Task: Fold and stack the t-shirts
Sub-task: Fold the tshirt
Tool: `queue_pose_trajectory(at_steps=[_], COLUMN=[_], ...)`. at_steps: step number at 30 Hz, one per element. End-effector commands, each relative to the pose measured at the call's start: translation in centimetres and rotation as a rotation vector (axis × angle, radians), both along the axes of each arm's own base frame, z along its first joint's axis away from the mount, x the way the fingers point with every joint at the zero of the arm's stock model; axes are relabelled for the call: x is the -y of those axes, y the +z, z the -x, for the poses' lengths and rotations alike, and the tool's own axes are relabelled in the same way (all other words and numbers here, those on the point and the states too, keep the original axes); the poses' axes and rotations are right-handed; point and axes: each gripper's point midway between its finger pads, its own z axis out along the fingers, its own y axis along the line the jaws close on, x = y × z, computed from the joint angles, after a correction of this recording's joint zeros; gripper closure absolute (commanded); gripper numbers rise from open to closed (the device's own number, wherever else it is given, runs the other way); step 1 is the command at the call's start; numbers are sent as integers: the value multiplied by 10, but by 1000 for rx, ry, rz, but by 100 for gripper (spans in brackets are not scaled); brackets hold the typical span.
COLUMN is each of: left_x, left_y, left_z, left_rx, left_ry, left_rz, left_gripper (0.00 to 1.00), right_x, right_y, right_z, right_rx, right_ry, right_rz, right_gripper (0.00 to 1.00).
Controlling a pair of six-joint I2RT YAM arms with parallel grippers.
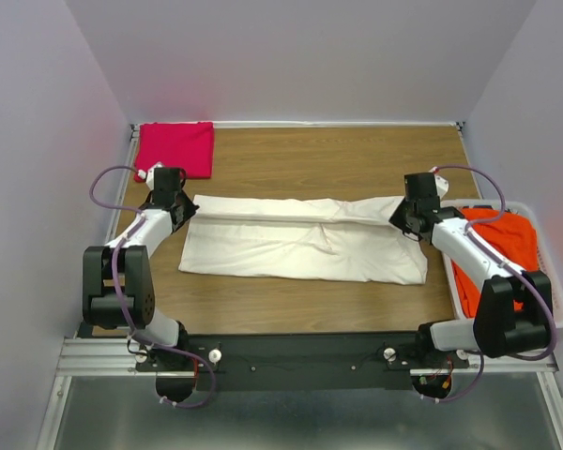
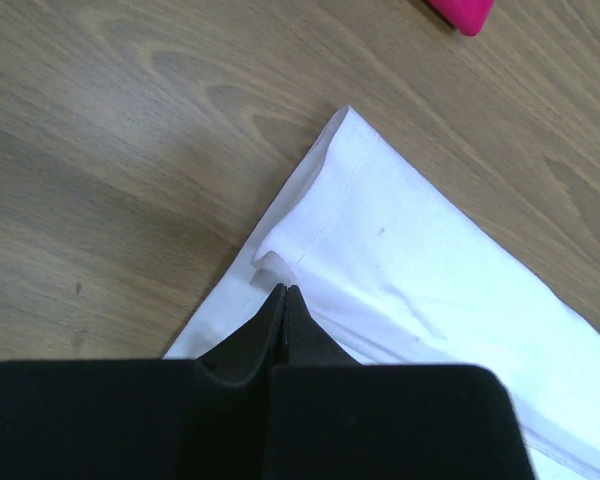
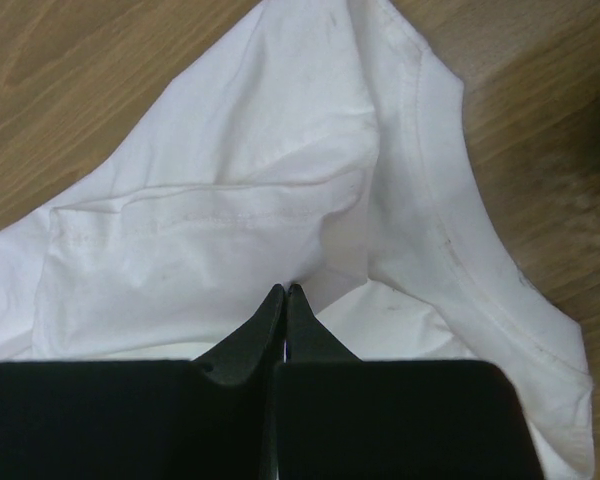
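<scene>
3 shirts, 1 basket, 2 grippers. The white shirt [image 1: 300, 248] lies spread lengthwise in the middle of the table [image 1: 338, 150], its far edge folded over toward the near side. The pink shirt [image 1: 175, 148] lies folded beyond its left end, apart from it. The orange shirt [image 1: 497, 246] sits crumpled in the basket [image 1: 558, 309] just off its right end.

The left gripper [image 2: 285, 290] is at the white shirt's far left corner, fingers pressed together with the tips on a small fold of hem; I cannot tell whether cloth is caught between them. The right gripper [image 3: 284, 290] is at the far right corner, fingers almost together, pinching the white cloth, which tents up toward the tips.
</scene>
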Motion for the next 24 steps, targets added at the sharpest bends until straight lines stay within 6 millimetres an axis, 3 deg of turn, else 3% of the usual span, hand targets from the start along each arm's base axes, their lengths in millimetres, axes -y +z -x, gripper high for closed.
queue_pose_trajectory(at_steps=[1, 12, 18, 19, 21, 23, 24], left_x=[-3, -1, 5, 8, 6, 5, 3], left_y=[14, 11, 1, 0, 7, 16, 23], left_z=[-3, 10, 22, 25, 25, 23, 21], left_rx=[55, 49, 40, 40, 71, 103, 123], left_ry=[6, -7, -29, -43, -41, -45, -45], left_rz=[9, 19, 43, 55, 56, 52, 48], left_gripper=[100, 100, 100, 86, 66, 53, 51], right_x=[2, 0, -3, -5, -8, -11, -12], right_y=[-5, -20, -28, -26, -19, -9, -1], right_z=[12, 25, 35, 35, 32, 28, 25], right_rx=[-16, -52, -74, -69, -51, -22, -1], right_ry=[-18, -30, -16, -7, 12, 33, 52], right_rz=[-20, -41, -61, -69, -80, -90, -84], right_gripper=[94, 93, 74, 63, 45, 37, 37])
